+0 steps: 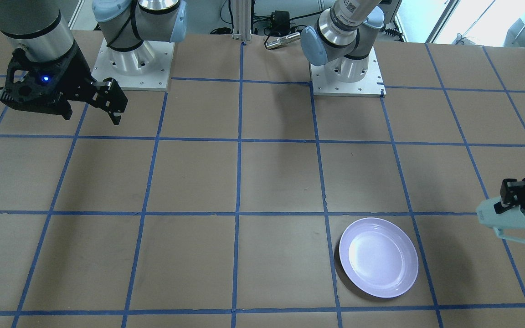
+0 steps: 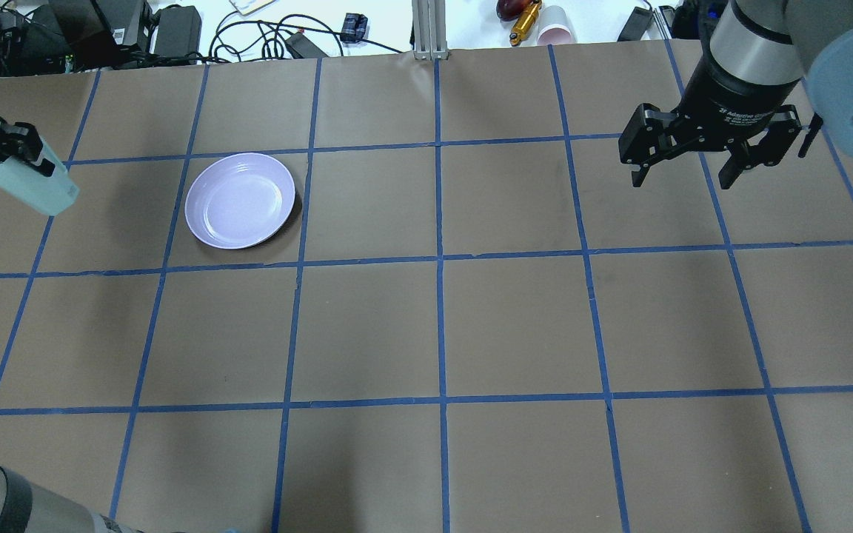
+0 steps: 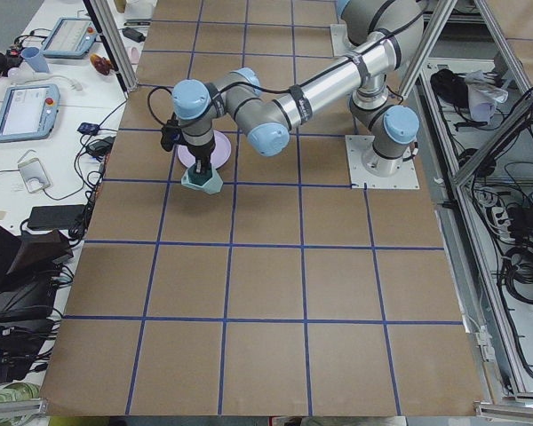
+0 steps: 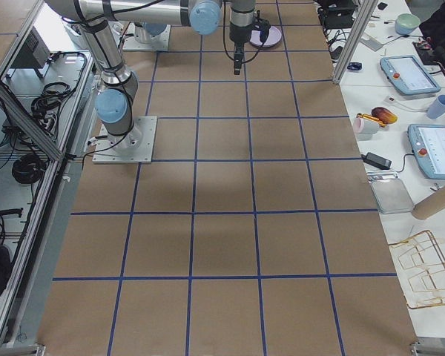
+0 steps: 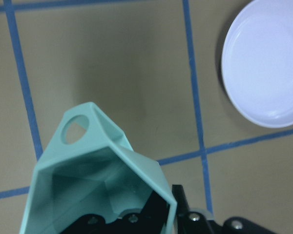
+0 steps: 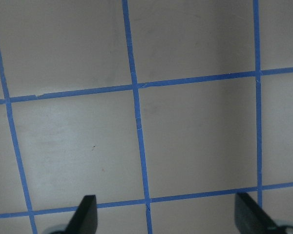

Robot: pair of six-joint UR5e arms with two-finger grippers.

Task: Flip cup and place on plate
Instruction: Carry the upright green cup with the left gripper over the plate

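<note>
L tool [image 1: 508, 201] grips cup [image 1: 515, 223] (aloft) near plate [image 1: 378, 257]; R tool [image 2: 682, 175] spread, empty.

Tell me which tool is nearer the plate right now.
Left. The left tool, shut on the cup, is a short way to one side of the plate; the right tool, open, is far across the table.

blue-taped brown table [image 2: 515, 326], perhaps bright windows [image 1: 465, 18] behind

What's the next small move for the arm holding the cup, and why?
Probably carry the cup sideways until it is over the plate: the left gripper holds it in the air beside the empty plate, not above it.
</note>
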